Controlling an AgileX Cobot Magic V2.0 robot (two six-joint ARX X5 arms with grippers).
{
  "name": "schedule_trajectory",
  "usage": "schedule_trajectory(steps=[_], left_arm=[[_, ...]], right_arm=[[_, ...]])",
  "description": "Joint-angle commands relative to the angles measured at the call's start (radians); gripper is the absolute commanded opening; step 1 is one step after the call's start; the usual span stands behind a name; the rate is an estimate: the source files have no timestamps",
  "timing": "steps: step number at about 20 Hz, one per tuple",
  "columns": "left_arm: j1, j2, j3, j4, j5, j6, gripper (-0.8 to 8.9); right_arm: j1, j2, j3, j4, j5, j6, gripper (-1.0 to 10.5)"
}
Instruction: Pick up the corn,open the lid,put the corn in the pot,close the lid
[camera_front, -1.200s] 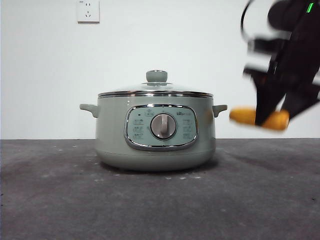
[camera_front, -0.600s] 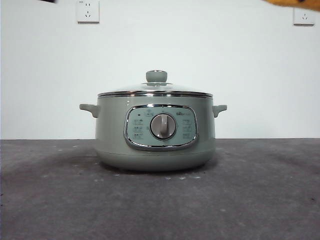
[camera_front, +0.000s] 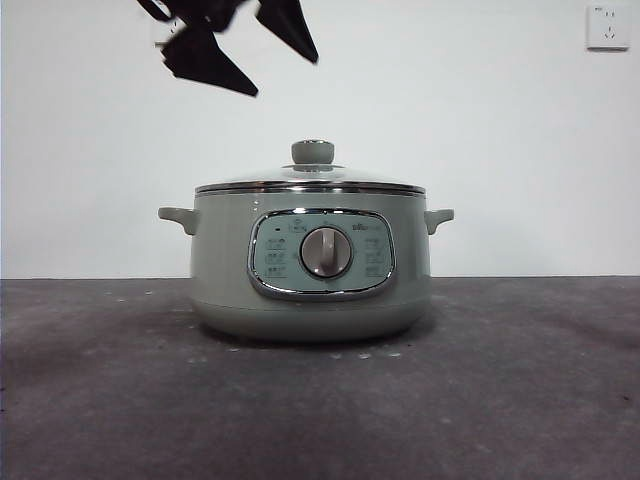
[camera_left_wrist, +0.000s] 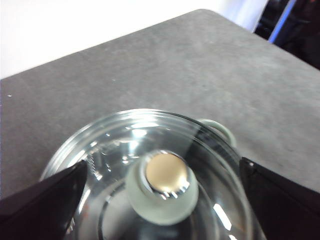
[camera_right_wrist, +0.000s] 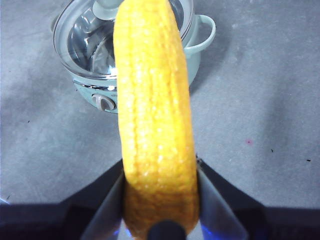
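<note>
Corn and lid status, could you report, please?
Right gripper shut on corn, aloft. Left gripper open above lid knob. Lid on pot. Nothing obstructing.

Lid (camera_front: 312, 180) on pot (camera_front: 310, 265); left end effector (camera_front: 238, 45) above.

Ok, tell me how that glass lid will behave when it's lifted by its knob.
The lid looks rigid glass with a metal rim, so probably fragile if dropped. Its rounded, smooth knob may slip unless gripped squarely. The open left end effector is still above the knob; held there alone, the lid could tilt.
</note>
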Motion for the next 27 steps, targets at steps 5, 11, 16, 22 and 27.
schedule_trajectory(steps=[5,11,16,22,27], left_arm=[[-0.042,0.160,0.084,0.001,-0.026,0.017,5.65],[-0.063,0.185,0.084,-0.024,-0.119,0.064,5.62],[-0.064,0.212,0.084,-0.060,-0.141,0.088,5.62],[-0.066,0.223,0.084,-0.060,-0.141,0.087,5.61],[-0.066,0.223,0.084,-0.047,-0.140,0.063,2.92]], right_arm=[[0.002,-0.002,0.001,0.004,-0.004,0.006,-0.1],[0.002,-0.002,0.001,0.005,-0.004,0.006,-0.1],[0.002,-0.001,0.001,0.008,-0.004,0.006,-0.1],[0.002,0.001,0.001,0.006,-0.003,0.006,-0.1],[0.002,0.002,0.001,0.004,-0.002,-0.002,-0.1]])
